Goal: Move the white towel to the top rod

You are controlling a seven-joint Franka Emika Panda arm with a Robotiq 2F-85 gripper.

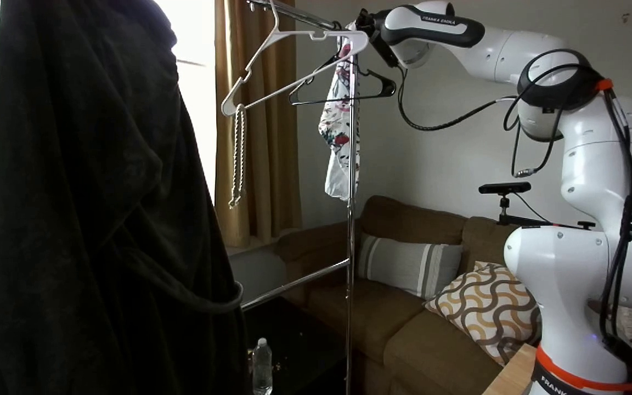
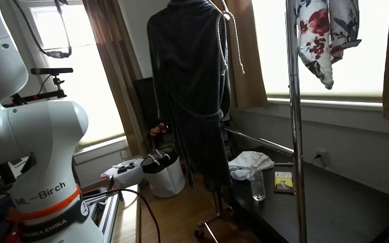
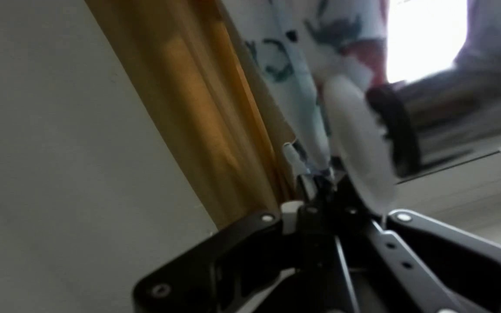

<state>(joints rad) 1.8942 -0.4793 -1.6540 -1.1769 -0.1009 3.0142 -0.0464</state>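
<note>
The white towel with a red and dark floral print (image 1: 339,118) hangs bunched beside the rack's upright post in both exterior views (image 2: 317,30). The top rod (image 1: 299,15) runs along the upper edge of an exterior view. My gripper (image 1: 364,24) is at the rod's near end, at the towel's upper end. In the wrist view my fingertips (image 3: 318,182) are together, and the floral cloth (image 3: 294,82) tapers into them. A chrome tube end with a black cap (image 3: 455,117) is just right of them. I cannot tell whether the towel lies over the rod.
A white hanger (image 1: 294,34) with a rope and a black hanger (image 1: 343,100) hang by the gripper. A dark robe (image 1: 113,219) hangs farther along. The rack's post (image 1: 351,230) stands beside the towel. A bottle (image 2: 257,184) stands on the black table (image 2: 333,206).
</note>
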